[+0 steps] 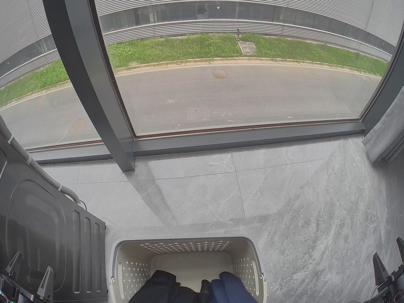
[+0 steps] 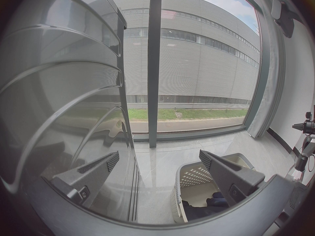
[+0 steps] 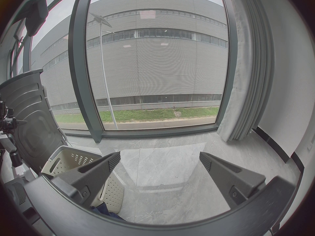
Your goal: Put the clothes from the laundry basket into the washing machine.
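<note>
Left gripper (image 1: 33,267), fingers apart and empty, hangs beside the washing machine (image 1: 46,232); the white laundry basket (image 1: 187,244) on the floor (image 1: 273,198) holds dark clothes (image 1: 168,289); right gripper (image 1: 387,250) apart, empty

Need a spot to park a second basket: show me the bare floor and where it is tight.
Widest bare floor: between the laundry basket, the window sill and the curtain. Another bare strip lies ahead of the basket, up to the window post. Tight: the gap between the basket and the washing machine; the basket's near end holds dark clothes.
</note>
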Motion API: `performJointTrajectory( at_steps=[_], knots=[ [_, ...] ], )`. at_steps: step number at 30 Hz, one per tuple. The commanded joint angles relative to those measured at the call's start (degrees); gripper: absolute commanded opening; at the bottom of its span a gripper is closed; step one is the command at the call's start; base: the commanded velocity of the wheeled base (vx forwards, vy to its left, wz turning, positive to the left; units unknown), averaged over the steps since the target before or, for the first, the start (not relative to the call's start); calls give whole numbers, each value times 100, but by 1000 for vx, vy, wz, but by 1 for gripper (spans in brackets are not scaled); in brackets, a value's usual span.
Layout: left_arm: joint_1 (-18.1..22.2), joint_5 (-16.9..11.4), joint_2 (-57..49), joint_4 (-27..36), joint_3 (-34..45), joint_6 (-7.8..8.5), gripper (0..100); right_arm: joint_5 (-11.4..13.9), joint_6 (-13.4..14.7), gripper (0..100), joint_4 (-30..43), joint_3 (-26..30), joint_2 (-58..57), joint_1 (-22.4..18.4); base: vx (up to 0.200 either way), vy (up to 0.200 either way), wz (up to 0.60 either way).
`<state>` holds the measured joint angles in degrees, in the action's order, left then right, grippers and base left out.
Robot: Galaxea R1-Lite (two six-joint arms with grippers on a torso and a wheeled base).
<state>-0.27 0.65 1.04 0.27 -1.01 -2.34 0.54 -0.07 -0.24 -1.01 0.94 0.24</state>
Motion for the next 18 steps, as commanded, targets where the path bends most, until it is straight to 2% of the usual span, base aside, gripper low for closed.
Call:
performJointTrajectory(
  at_steps=[1, 15, 18],
  knots=[
    [0, 6, -86, 0, 84, -3, 100, -1, -1, 100, -2, 101, -85, 2, 0, 0, 0],
    [0, -3, -86, 0, 84, -3, 100, 8, -10, 100, -2, 101, -85, 2, 0, 0, 0],
    [0, -3, -86, 0, 84, -3, 100, 8, -1, 100, -2, 101, -85, 2, -200, 0, 0]
  ],
)
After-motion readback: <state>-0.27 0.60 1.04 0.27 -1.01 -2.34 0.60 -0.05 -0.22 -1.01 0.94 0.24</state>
